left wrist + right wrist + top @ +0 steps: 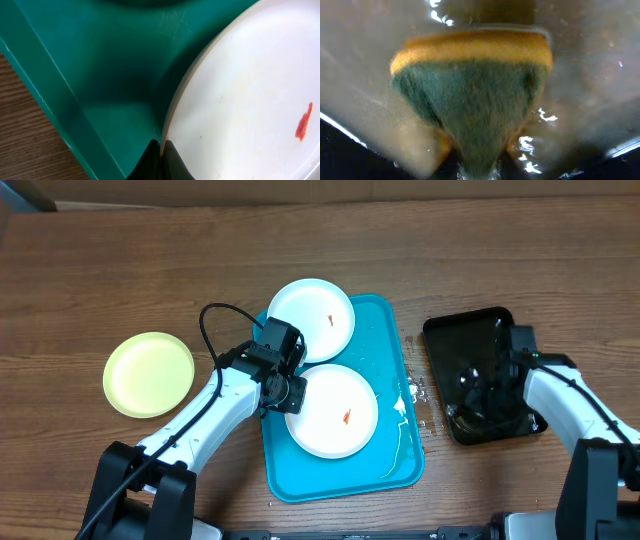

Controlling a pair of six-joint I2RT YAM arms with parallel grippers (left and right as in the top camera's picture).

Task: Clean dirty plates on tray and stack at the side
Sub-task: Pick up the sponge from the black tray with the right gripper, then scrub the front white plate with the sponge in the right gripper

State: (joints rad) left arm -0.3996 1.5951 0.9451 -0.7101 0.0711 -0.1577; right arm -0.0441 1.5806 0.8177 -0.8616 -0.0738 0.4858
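At desk's left edge yellow-green plate (149,373) looks done; 2 smeared white plates (332,412) on tray (386,330), L fingers (174,166) pinch one, R fingers (478,393) pinch sponge (472,100).

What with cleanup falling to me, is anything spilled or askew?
Liquid is splashed on the table between the blue tray and black tray, streaking the blue tray's right side. The far white plate overhangs its rim.

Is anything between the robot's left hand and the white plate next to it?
No, nothing visible. The left hand is at the rim of the near white plate, its fingers either side of the edge, inside the blue tray.
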